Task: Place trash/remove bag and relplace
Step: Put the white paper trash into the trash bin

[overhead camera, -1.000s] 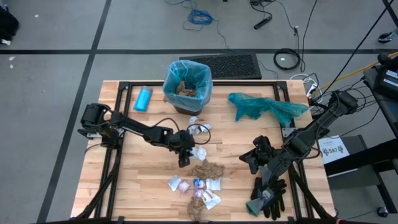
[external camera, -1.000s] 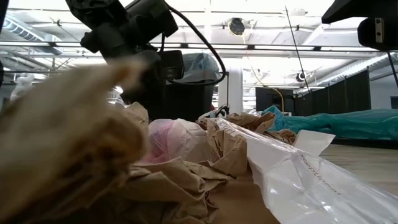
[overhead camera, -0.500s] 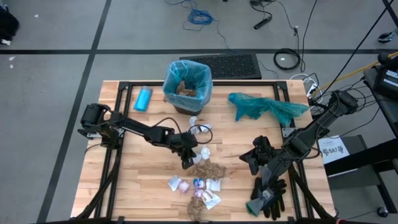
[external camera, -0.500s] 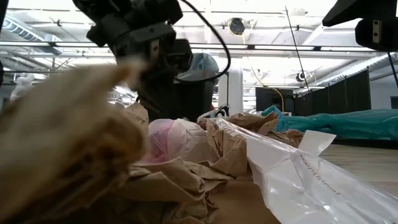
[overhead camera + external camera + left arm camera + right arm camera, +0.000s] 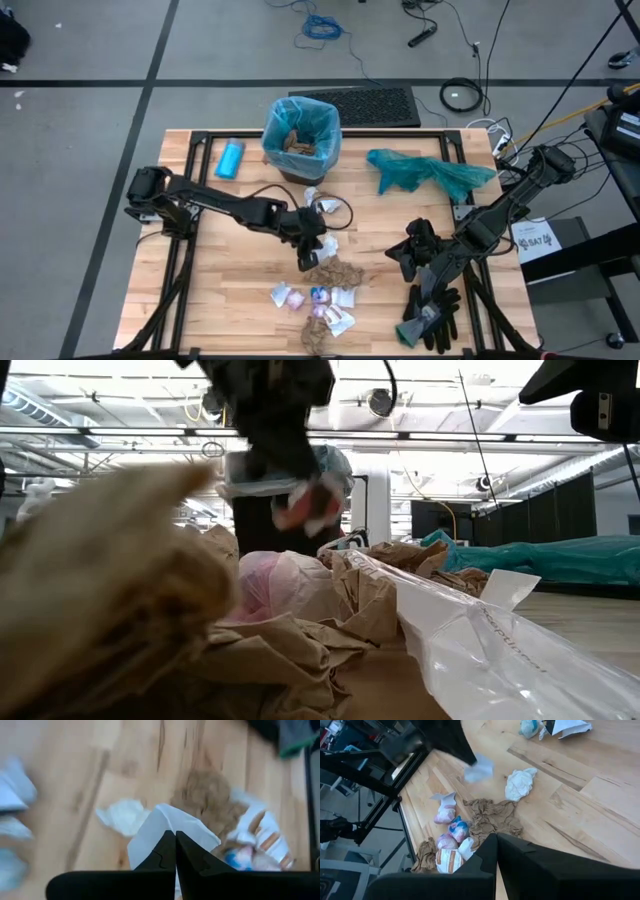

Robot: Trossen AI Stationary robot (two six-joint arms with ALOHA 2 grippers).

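Observation:
My left gripper (image 5: 307,261) hangs over the middle of the table, above the trash pile, shut on a white paper scrap (image 5: 172,826). The scrap also shows in the right wrist view (image 5: 480,769) and the low view (image 5: 305,508). More trash (image 5: 322,290) lies on the wood below: brown paper wads, white wrappers, colourful bits. A white wad (image 5: 520,784) rests beside them. The bin, lined with the pale blue bag (image 5: 302,130), stands at the far middle and holds brown scraps. My right gripper (image 5: 395,257) waits shut at the near right. My left gripper pinches the white scrap near its upper edge (image 5: 170,822) between its two shut fingers. The fingers slant down from the table's left. The scrap hangs below the fingertips, lifted clear of the table.
A teal-green plastic bag (image 5: 430,172) lies at the far right. A light-blue bottle (image 5: 230,158) lies left of the bin. Black-and-grey gloves (image 5: 435,310) lie at the near right edge. A black frame borders the table.
My left gripper has shut on the white scrap among the trash, then risen and drifted slightly toward the table's right. The scrap has been lifted clear of the wood. The rest of the pile has stayed where it was.

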